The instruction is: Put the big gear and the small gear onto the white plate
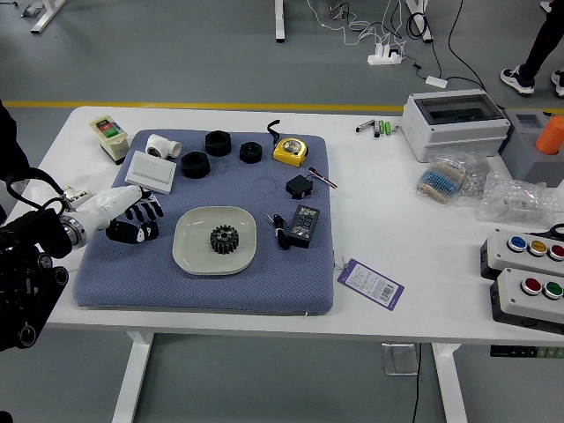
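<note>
The white plate (pixel 192 257) rests on the blue mat, and the big gear (pixel 225 239) lies inside it. My left hand (pixel 148 222) reaches in low over the mat, left of the plate, with its fingers bent but apart, open. A dark shape at the thumb's tip seems to be the small gear (pixel 152 230); it is partly hidden and hard to tell from the black fingertips. No grasp on it is visible. My right hand is out of view.
Behind the hand are a white box (pixel 151 172), black rings (pixel 196 164) and a yellow tape measure (pixel 290 152). A black adapter (pixel 304 226) and cable lie right of the plate. Button boxes (pixel 531 294) stand far right.
</note>
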Motion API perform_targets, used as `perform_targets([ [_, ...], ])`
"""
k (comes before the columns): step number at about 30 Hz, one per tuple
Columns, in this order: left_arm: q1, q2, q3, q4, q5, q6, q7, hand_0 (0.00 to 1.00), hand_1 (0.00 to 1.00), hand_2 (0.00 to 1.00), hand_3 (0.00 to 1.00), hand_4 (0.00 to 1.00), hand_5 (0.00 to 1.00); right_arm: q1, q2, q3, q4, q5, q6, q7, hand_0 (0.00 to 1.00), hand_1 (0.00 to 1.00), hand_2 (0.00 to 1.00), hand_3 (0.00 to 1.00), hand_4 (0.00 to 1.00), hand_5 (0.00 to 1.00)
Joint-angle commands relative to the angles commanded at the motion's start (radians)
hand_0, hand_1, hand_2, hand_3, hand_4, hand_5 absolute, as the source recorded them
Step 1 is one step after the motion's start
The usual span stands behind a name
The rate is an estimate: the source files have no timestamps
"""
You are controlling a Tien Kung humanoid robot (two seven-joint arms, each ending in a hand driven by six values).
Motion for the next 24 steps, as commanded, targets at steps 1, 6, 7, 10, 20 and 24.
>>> perform_targets([
  [1,0.001,0.001,-0.001,-0.002,0.0,-0.004,0.001,0.472,0.585,0.635,0.603,0.643,0.002,0.0,0.0,0.0,0.0,0.0,0.0,0.0,0.7,0.71,0.737,0.562,0.788,0.642],
  [6,0.003,0.002,-0.006,-0.015,0.0,-0.011,0.002,0.488,0.611,0.69,0.611,0.698,0.002,0.0,0.0,0.001,0.0,0.0,0.0,0.0,0.699,0.71,0.737,0.562,0.788,0.642],
  [7,0.003,0.002,-0.006,-0.016,0.0,-0.012,0.002,0.488,0.611,0.69,0.611,0.698,0.002,0.0,0.0,0.001,0.0,0.0,0.0,0.0,0.699,0.71,0.737,0.562,0.788,0.642],
  [10,0.003,0.003,-0.009,-0.023,0.0,-0.009,0.001,0.495,0.64,0.728,0.625,0.72,0.002,0.0,0.0,0.002,0.0,0.001,0.0,0.001,0.699,0.71,0.737,0.562,0.788,0.642],
  [20,-0.003,0.001,-0.005,-0.004,0.0,0.002,-0.001,0.506,0.668,0.74,0.632,0.732,0.002,0.002,-0.001,0.001,0.0,0.001,-0.001,0.0,0.699,0.71,0.737,0.562,0.788,0.642],
  [24,-0.001,0.001,-0.001,0.007,0.0,-0.003,0.0,0.506,0.667,0.743,0.631,0.722,0.002,0.002,-0.001,0.0,0.0,0.003,-0.001,0.001,0.699,0.71,0.737,0.562,0.787,0.642],
])
